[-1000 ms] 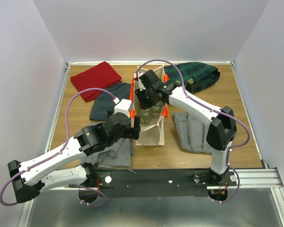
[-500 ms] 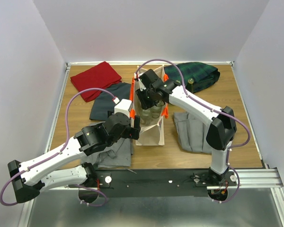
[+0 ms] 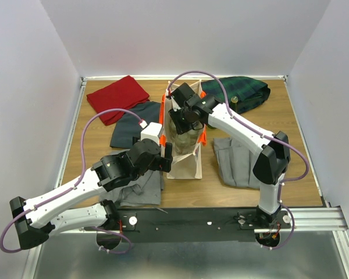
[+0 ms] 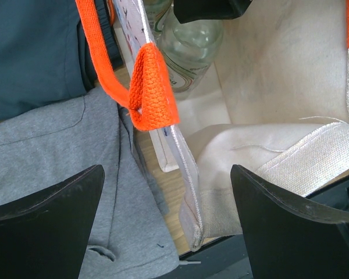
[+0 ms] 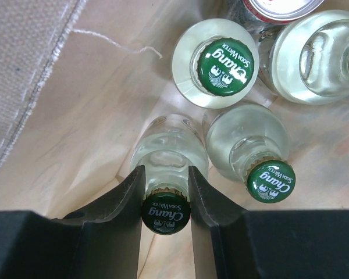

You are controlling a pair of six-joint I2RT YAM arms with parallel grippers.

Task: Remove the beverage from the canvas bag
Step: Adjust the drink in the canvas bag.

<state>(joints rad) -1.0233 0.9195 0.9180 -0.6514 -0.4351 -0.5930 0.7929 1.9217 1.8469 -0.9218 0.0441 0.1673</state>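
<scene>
The beige canvas bag (image 3: 185,165) with orange handles (image 4: 151,87) stands open in the middle of the table. Inside are several clear glass bottles with green caps. My right gripper (image 5: 166,174) reaches down into the bag (image 5: 75,116) and is shut on the neck of one beverage bottle (image 5: 168,152), just under its cap. In the top view the right gripper (image 3: 183,125) is over the bag's mouth. My left gripper (image 4: 167,171) is open, its fingers straddling the bag's left wall (image 4: 183,168) near the front corner without touching it.
Other bottles (image 5: 224,61) (image 5: 247,139) (image 5: 314,58) and a can (image 5: 282,7) crowd the held one. Around the bag lie a red cloth (image 3: 117,97), a dark grey garment (image 3: 134,125), grey clothes (image 3: 142,186) (image 3: 235,160) and a dark plaid cloth (image 3: 238,93).
The right gripper has closed onto the bottle's neck and shifted slightly right over the bag. The left arm has stayed put.
</scene>
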